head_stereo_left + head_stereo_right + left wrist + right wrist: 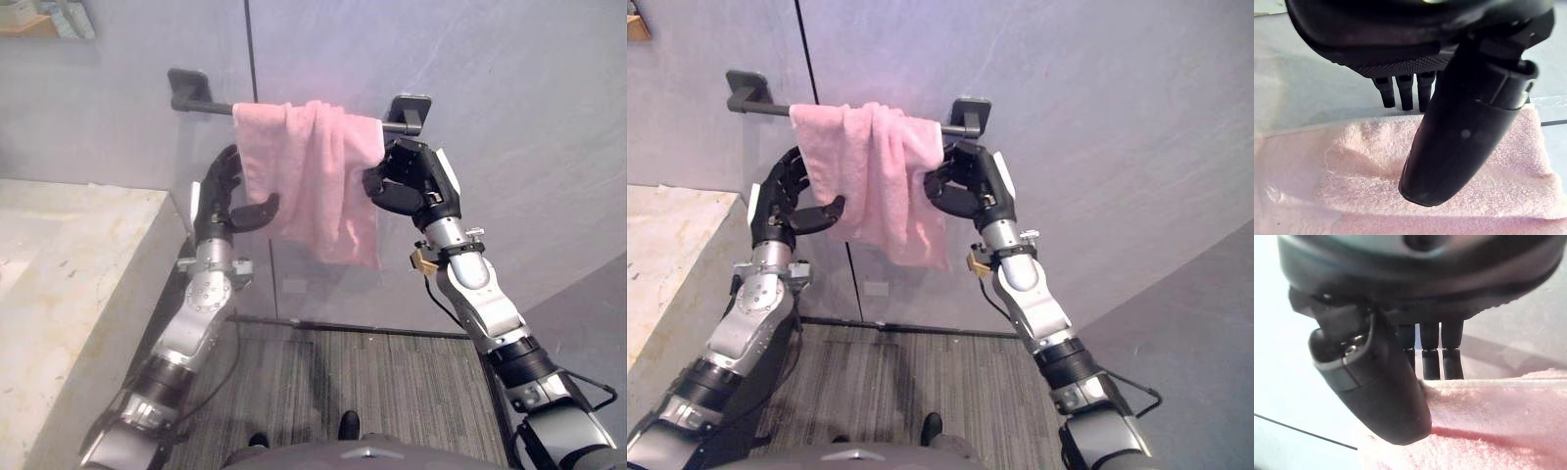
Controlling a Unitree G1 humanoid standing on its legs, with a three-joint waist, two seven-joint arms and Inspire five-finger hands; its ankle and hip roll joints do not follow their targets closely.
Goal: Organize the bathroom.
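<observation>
A pink towel [313, 176] hangs bunched over a black wall bar [211, 106]. My left hand [217, 201] is at the towel's left edge. Its thumb [1459, 142] lies across the front of the cloth [1352, 176] and its fingers reach up behind it, not yet closed on the cloth. My right hand [411, 181] is at the towel's right edge, just under the bar's right bracket [409, 110]. Its thumb [1386, 391] curls onto the front of the cloth [1488, 421] while its fingers go behind.
A beige stone counter [59, 264] runs along the left, close to my left arm. Grey wall panels [529, 147] stand behind the bar. Striped grey carpet [372, 382] covers the floor below. A small shelf [39, 20] sits at the top left.
</observation>
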